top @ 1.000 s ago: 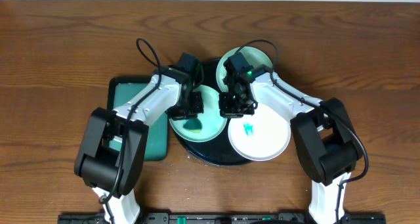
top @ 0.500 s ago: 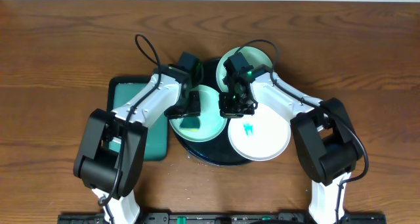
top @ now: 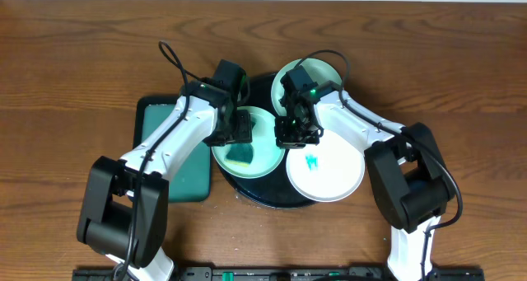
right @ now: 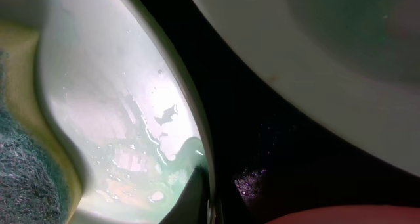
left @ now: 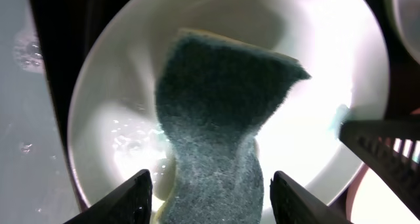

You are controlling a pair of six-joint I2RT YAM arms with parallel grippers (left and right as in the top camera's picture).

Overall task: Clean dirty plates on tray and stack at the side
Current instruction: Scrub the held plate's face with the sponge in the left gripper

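Observation:
On the black tray (top: pixel 272 194) a mint plate (top: pixel 262 159) holds a dark green sponge (top: pixel 241 153). My left gripper (top: pixel 239 131) hangs open over it. In the left wrist view the sponge (left: pixel 220 119) lies loose in the plate (left: pixel 321 46), and the fingers (left: pixel 128 201) stand apart on either side without touching it. My right gripper (top: pixel 290 137) is shut on that plate's right rim (right: pixel 197 152). A white plate (top: pixel 333 178) with a teal smear (top: pixel 311 161) lies front right. A second mint plate (top: pixel 321 73) sits at the back.
A teal rectangular tray (top: pixel 177 153) lies left of the black tray, partly under my left arm. Wet droplets cover the mint plate (right: pixel 125 138). Brown wooden table (top: pixel 66 83) surrounds everything. The three plates crowd close together on the tray.
My left gripper has opened and let go of the sponge, which now lies in the mint plate. The left arm has drawn back a little. The right arm has not moved.

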